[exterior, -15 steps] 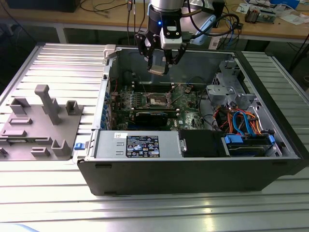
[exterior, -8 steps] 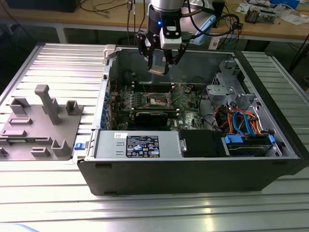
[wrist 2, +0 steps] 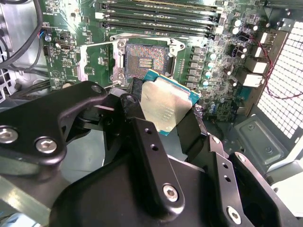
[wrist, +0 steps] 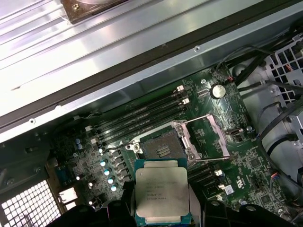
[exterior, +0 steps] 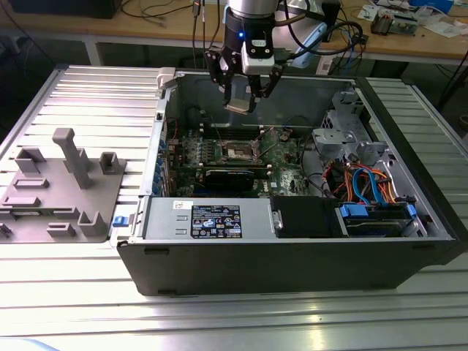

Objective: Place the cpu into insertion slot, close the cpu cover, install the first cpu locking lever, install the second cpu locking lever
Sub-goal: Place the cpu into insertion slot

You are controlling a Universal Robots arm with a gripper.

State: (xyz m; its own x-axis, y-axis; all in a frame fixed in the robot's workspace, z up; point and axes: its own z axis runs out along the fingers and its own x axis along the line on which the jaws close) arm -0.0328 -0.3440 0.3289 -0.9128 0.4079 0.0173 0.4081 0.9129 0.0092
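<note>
My gripper (exterior: 241, 102) hangs inside the open computer case, shut on the cpu (exterior: 238, 108), a little above the green motherboard (exterior: 281, 157). In both wrist views the cpu (wrist 2: 165, 105) (wrist: 161, 190) sits between the black fingers (wrist 2: 136, 91) with its silver top face showing, tilted slightly. The insertion slot (wrist: 160, 150) (wrist 2: 146, 58) (exterior: 240, 151) lies uncovered below and just ahead of the chip, its contacts visible. The cpu cover (wrist: 185, 137) stands raised along one side of the socket. Thin wire levers (wrist: 208, 118) are swung away from it.
Memory slots (wrist: 142, 118) run beside the socket. A long black card (exterior: 230, 178), the power supply (exterior: 212, 219) and a drive bay with blue and orange cables (exterior: 365, 190) crowd the case. A grey fixture tray (exterior: 58, 190) lies at the exterior view's left.
</note>
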